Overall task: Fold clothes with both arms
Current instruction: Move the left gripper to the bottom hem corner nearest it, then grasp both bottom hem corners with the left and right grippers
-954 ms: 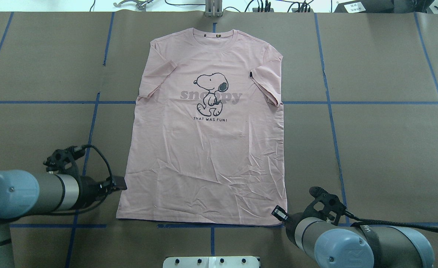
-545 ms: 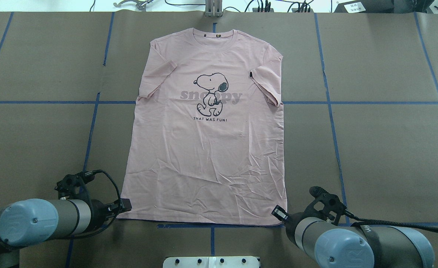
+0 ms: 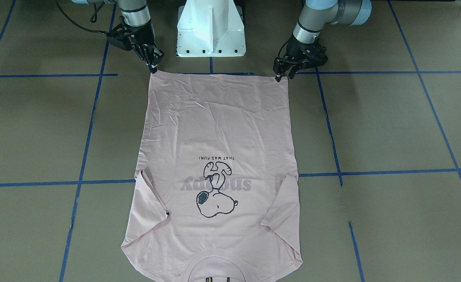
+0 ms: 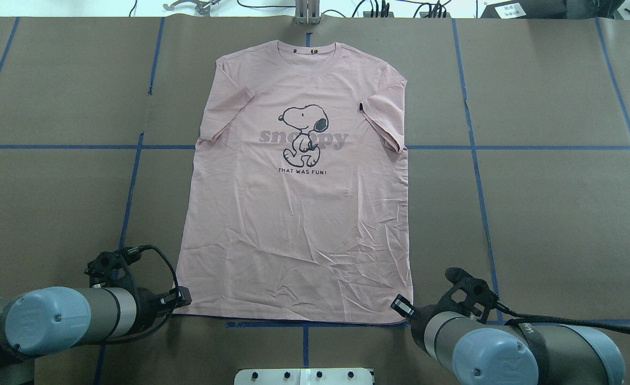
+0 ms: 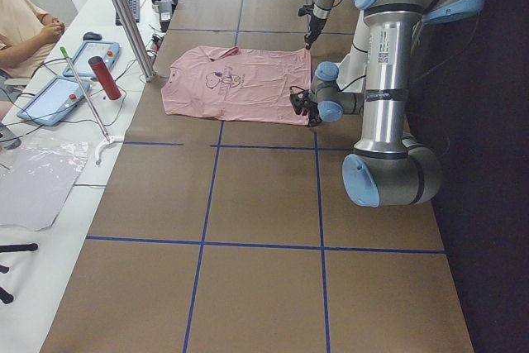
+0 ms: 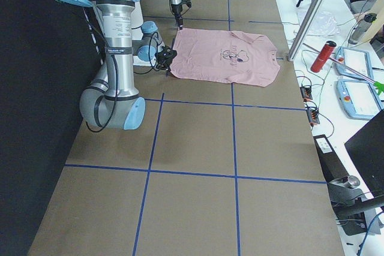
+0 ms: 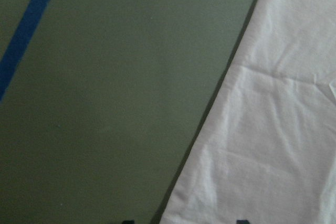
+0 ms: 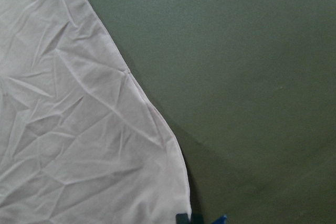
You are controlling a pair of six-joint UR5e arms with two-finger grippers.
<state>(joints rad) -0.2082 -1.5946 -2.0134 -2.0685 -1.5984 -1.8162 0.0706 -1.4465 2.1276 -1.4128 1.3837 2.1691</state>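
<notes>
Watching my silver-grey jointed left arm lying low along the near table edge, forearm pointing inward. Its black two-finger left gripper is tipped down at the hem corner on its side. The jaws stand apart. The left wrist view shows one dark fingertip over bare paper and the other over pink cloth, so the corner sits between them, not yet pinched.

My silver-grey jointed right arm mirrors it from the other side, wrist angled down. The black two-finger right gripper has its jaws drawn together to a point on the opposite hem corner. In the right wrist view the cloth's corner runs straight into the dark tips, so I read it as clamped on the fabric.

The pale pink short-sleeved T-shirt lies flat and print-up on the brown paper-covered table, which is crossed by blue tape lines. Its collar is far from the robot and its hem nearest. The lower half is creased.

Against a second ago, the left arm has swung back from beside the shirt's side edge to the hem corner. Over the last half second it gives only a small nudge inward. The right arm hasn't budged, and the shirt hasn't shifted.
</notes>
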